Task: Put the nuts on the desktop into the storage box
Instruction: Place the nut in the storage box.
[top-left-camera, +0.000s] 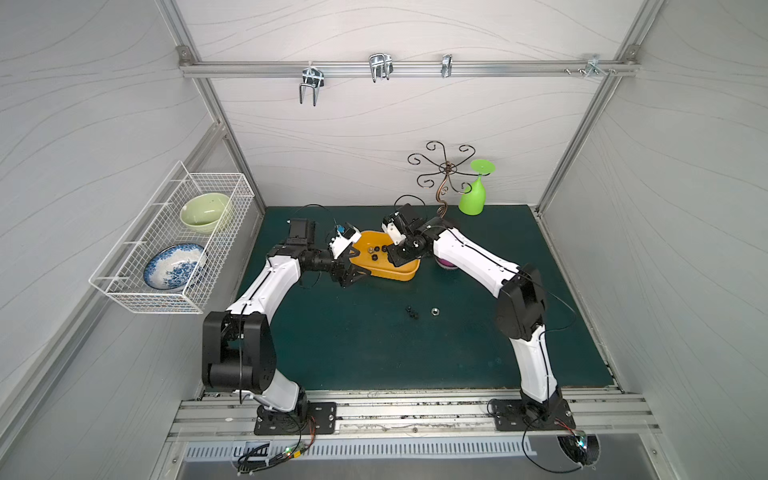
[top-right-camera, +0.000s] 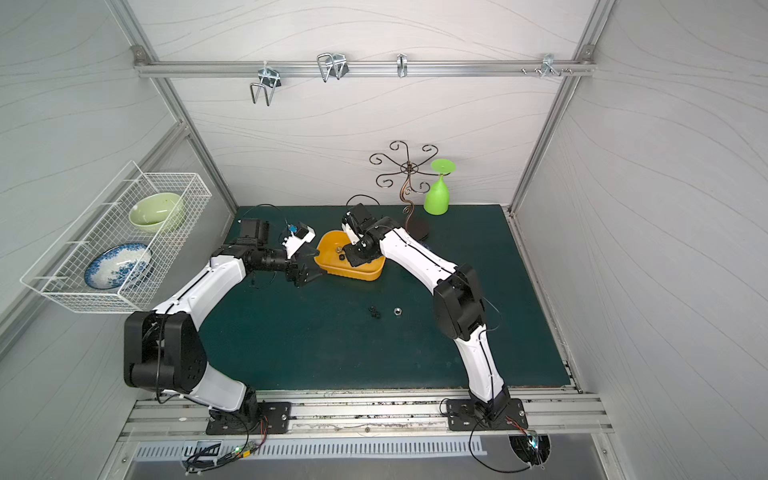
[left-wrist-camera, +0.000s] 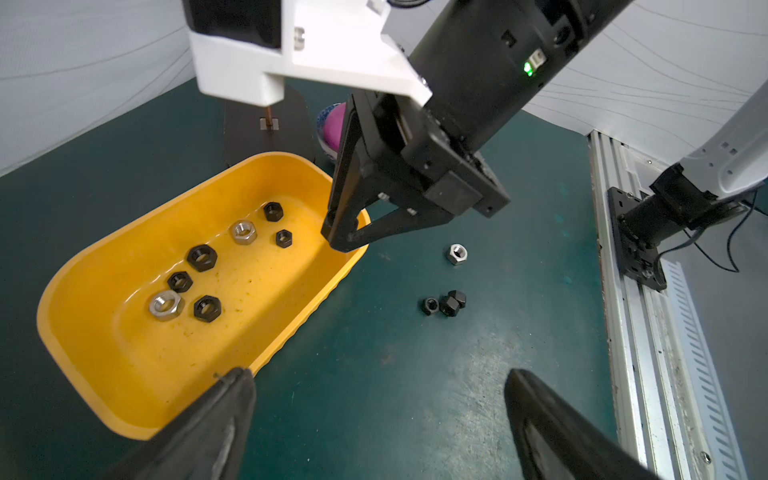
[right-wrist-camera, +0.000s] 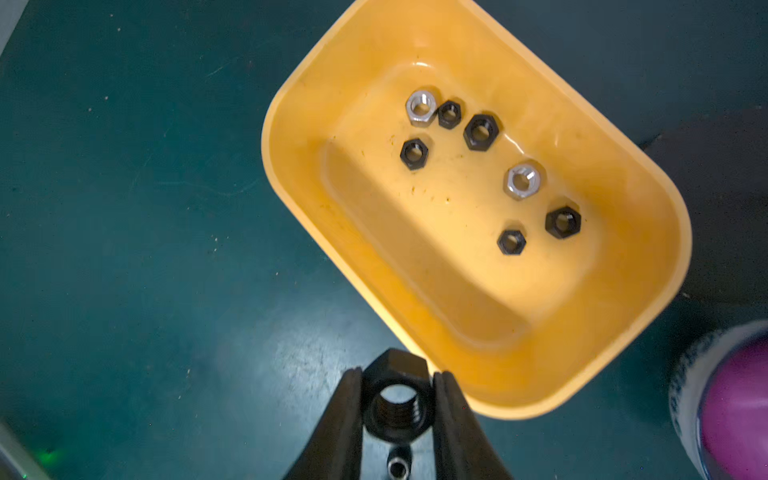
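Toward the back edge of the desktop (top-left-camera: 374, 353): the storage box (top-left-camera: 390, 272) sat about midway between the side edges. Both arms could reach it there, which I took to be the reason.
Right gripper (left-wrist-camera: 343, 239): pinched narrow on one black nut (right-wrist-camera: 395, 428), gripped across its flats. It hung at a corner of the box's rim, not yet above the floor, so letting go looked premature to me.
Left gripper (left-wrist-camera: 378, 374): jaws spread wide and empty at the box's left end. Whether a finger touched the rim I could not tell. It seemed parked clear of the other arm's path.
Nuts in the box (right-wrist-camera: 481, 131): seven, five black and two silver, lying flat, loosely strung along one long side.
Nuts on the open desktop: one silver nut (left-wrist-camera: 456, 254) and, near it, a huddle of black nuts (left-wrist-camera: 448, 307), three I think. They lay nearer the front edge than the box, awaiting pickup.
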